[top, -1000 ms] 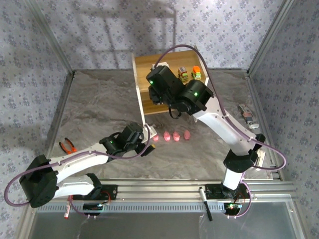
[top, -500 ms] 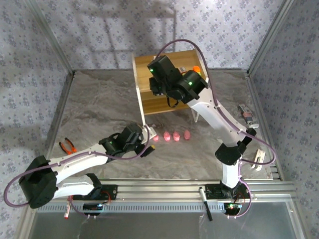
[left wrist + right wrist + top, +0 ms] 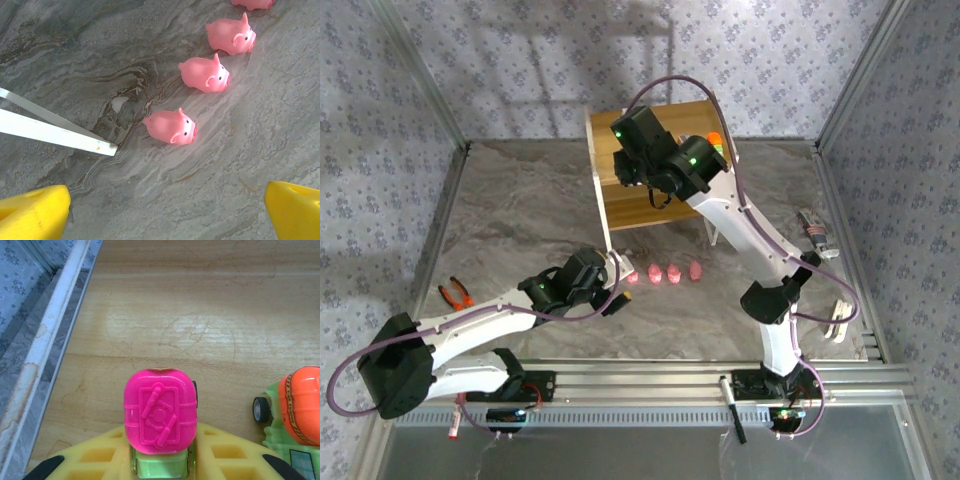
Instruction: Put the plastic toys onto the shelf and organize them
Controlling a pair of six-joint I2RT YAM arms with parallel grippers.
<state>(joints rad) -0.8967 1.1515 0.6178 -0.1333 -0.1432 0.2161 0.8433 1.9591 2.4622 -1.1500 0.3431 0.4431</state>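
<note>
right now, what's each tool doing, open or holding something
Left tool: open, holding nothing.
Right tool: closed on the pink-topped car, over the shelf.

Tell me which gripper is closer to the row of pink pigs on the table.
Left. The left gripper hangs open just short of the nearest pink pig, above the table. The right gripper is far off over the shelf, closed on a pink-topped car.

Four small pink plastic pig figures (image 3: 653,273), three green plastic toy cars, among them a pink-topped car (image 3: 160,412) and an orange-topped car (image 3: 300,405), one two-tier light-wood shelf (image 3: 630,212) and one pair of orange-handled pliers (image 3: 455,293) are counted.
</note>
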